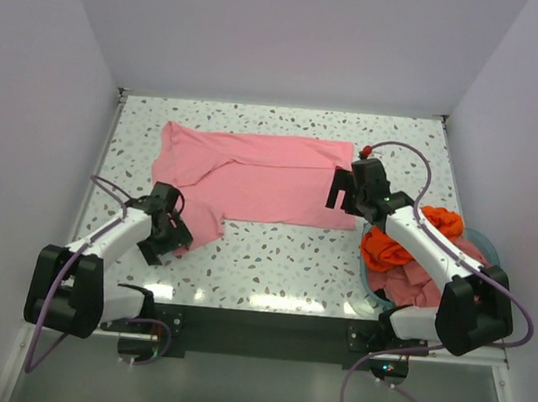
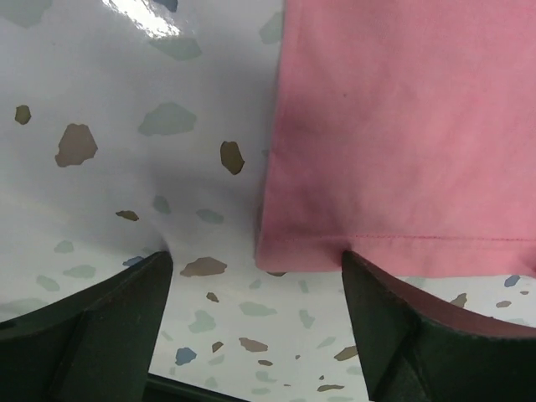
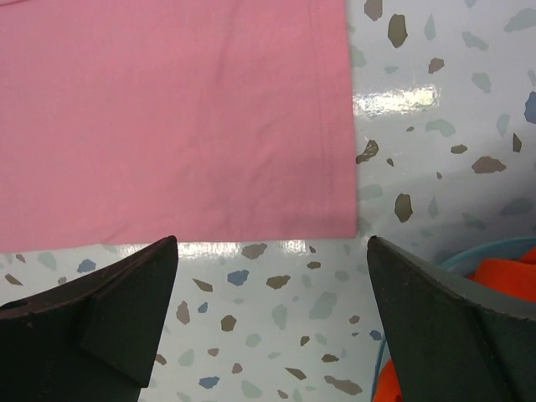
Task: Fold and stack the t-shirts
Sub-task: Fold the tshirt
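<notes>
Left fingers (image 2: 92, 327) gape wide over a hem corner of our light pink t-shirt (image 1: 252, 176), gripping nothing; right fingers (image 3: 109, 318) same, empty, over another corner.

One t-shirt (image 1: 252, 176) lies spread flat on the counter (image 1: 283, 258), across its middle and toward the far side, with one flap reaching toward the near left. The left gripper (image 2: 255, 260) sits at that near left flap; the hem's corner lies between its jaws, with bare counter to its left. The right gripper (image 3: 272, 243) sits just before the spread shirt's near right corner. A basket (image 1: 494, 247) stands at the counter's near right, under the right arm. In it lie two bunched t-shirts, the upper one (image 1: 386, 252) toward the basket's left and far side, the lower one (image 1: 421, 287) nearer.
</notes>
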Controlling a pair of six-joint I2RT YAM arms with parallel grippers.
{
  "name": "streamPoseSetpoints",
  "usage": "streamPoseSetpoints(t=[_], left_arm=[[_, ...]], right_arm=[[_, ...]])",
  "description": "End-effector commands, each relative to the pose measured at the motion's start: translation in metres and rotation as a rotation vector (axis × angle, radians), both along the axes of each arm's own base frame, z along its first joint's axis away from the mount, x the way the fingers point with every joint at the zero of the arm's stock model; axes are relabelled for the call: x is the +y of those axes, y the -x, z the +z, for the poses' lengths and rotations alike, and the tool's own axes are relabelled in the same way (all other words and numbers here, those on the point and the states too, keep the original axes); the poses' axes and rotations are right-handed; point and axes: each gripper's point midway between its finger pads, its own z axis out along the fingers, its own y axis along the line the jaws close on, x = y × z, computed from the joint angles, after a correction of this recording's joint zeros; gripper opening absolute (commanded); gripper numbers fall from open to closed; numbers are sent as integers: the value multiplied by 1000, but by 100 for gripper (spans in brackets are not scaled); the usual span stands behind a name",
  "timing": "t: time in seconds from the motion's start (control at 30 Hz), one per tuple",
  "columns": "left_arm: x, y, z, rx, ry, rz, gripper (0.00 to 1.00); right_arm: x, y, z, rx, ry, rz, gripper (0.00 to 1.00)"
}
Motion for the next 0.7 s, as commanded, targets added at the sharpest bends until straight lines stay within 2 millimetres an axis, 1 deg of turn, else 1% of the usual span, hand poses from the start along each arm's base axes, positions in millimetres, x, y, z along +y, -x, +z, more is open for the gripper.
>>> streamPoseSetpoints(t=[0.0, 0.03, 0.07, 0.13, 0.17, 0.3, 0.43, 0.47, 0.57, 0.6, 0.63, 0.67], left_arm=[[-18, -11, -9, -27, 88, 7, 82], [-13, -11, -10, -21, 61, 11, 77], [-11, -12, -11, -15, 44, 14, 69], [-5, -14, -10, -19, 16, 24, 60], [-6, -18, -8, -29, 15, 24, 51], [-5, -37, -2, -78, 1, 24, 41], [-7, -44, -6, -63, 2, 6, 15], [-8, -45, -7, -60, 4, 1, 1], [-7, -48, -8, -81, 2, -10, 0], [-6, -51, -7, -99, -5, -9, 0], [-6, -52, -5, -113, -4, -16, 0], [-7, -57, -3, -144, 0, -22, 0]], right_arm=[[-5, -3, 7, -33, -10, -67, 99], [-7, -2, 7, -30, -9, -75, 99], [-8, -2, 6, -27, -2, -82, 99], [-14, 1, 4, -20, 17, -105, 99], [-15, 2, 4, -18, 21, -114, 99], [-16, 10, -6, 20, 33, -93, 98], [-17, 17, -13, 55, 42, -82, 99], [-15, 19, -16, 69, 36, -75, 99], [-8, 22, -26, 103, 21, -65, 99], [-3, 22, -28, 110, 18, -65, 99], [-1, 23, -35, 132, 28, -59, 99], [3, 21, -36, 130, 31, -56, 99]])
